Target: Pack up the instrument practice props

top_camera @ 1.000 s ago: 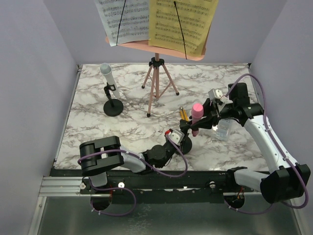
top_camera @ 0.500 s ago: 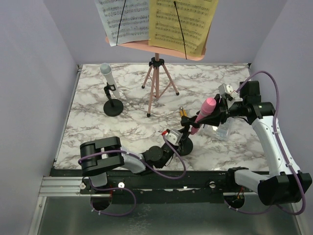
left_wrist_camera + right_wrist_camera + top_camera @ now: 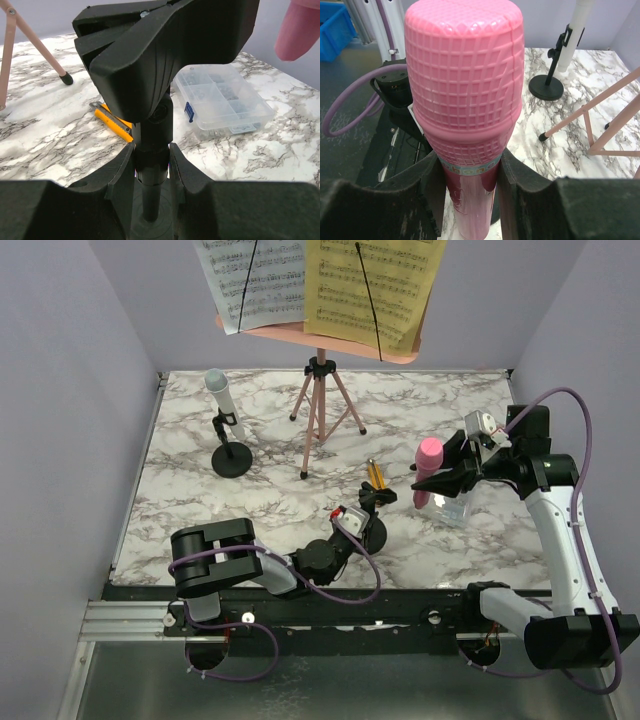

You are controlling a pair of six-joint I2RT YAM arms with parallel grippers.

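pink microphone [image 3: 427, 472]: just lifted out of the black mic mount [image 3: 165, 60], now clear at its 2 o'clock, right gripper [image 3: 438, 483] closed round the handle. left gripper [image 3: 152, 172] pinches the mount's stem; separation done, packing next.

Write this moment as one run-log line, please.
left end effector: shut on black microphone stand | right end effector: shut on pink microphone | pink microphone: apart from stand clip

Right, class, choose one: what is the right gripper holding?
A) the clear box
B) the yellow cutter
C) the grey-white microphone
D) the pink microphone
D: the right wrist view shows the pink microphone upright between the fingers of the right gripper.
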